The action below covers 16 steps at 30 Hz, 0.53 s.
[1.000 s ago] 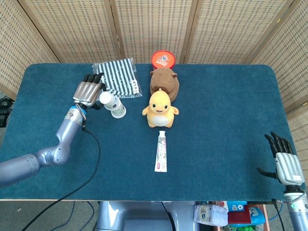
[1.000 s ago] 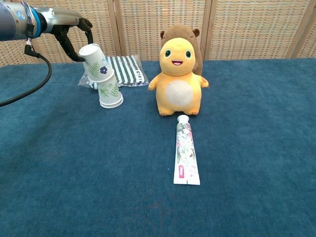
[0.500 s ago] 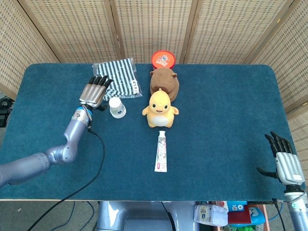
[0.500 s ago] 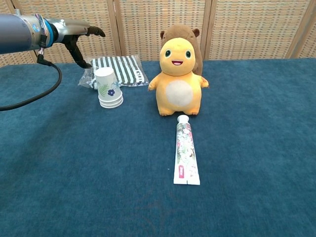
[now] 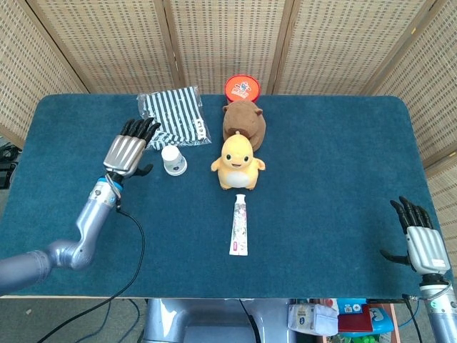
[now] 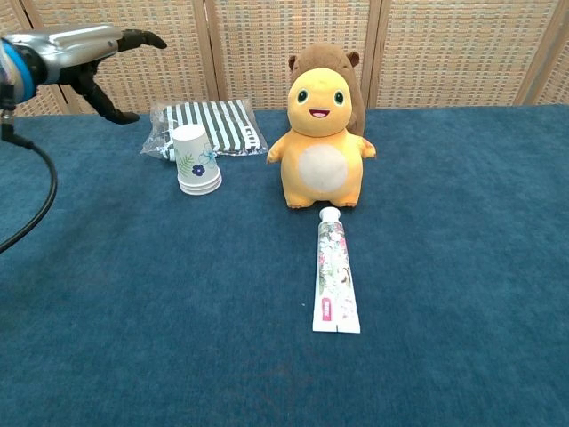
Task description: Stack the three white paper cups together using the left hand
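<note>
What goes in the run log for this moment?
cups: nested, upside down, standing | left hand: open, apart from cups | right hand: open, idle at table edge | stacking: looks done

I'm seeing the three white paper cups (image 5: 173,160) (image 6: 196,160) sitting nested as one stack, mouths down on the blue cloth (leaf and flower prints showing on the outer one). The stack is standing upright, just in front of the striped bag.
</note>
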{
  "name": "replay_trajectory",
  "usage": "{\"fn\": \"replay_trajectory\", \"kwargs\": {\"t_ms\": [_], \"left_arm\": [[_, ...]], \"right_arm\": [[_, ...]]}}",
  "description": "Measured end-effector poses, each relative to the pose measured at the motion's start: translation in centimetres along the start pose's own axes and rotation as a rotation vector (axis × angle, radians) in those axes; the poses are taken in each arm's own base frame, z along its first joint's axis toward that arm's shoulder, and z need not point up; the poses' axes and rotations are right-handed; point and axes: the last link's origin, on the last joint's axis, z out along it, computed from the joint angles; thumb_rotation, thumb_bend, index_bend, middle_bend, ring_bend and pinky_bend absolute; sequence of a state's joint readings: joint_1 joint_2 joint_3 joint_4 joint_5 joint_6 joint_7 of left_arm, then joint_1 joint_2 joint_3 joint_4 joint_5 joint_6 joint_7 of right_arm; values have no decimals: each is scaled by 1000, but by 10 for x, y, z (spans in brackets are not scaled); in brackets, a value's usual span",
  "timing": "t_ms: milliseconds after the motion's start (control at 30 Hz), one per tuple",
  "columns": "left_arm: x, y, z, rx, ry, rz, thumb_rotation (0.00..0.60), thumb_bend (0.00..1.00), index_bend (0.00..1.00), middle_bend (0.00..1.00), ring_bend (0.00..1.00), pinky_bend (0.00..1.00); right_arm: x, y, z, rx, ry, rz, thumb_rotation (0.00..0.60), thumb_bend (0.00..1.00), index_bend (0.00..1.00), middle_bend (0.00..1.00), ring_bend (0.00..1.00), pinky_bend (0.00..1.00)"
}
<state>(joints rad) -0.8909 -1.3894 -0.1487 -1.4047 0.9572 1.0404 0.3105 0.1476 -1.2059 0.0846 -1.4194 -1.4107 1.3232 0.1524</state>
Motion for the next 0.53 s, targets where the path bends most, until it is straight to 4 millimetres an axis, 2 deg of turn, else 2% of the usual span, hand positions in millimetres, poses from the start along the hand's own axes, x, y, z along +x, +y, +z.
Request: {"fn": "replay_trajectory", "kwargs": {"t_ms": [133, 367, 467, 533], "left_arm": [[-10, -18, -45, -8, 70, 6, 600, 310, 5, 0, 0, 0], [-42, -55, -148, 63, 137, 4, 600, 310, 2, 0, 0, 0], [-56, -66, -182, 107, 137, 0, 600, 311, 2, 0, 0, 0], [-62, -70, -197, 129, 140, -9, 600, 311, 2, 0, 0, 0]], "right_arm": [[-2, -2, 0, 1, 2, -19, 600, 76, 0, 0, 0, 0], [1, -12, -3, 21, 37, -33, 600, 77, 0, 0, 0, 0], [1, -14, -5, 27, 42, -40, 600, 76, 0, 0, 0, 0], [1, -15, -6, 29, 42, -46, 600, 76, 0, 0, 0, 0]]}}
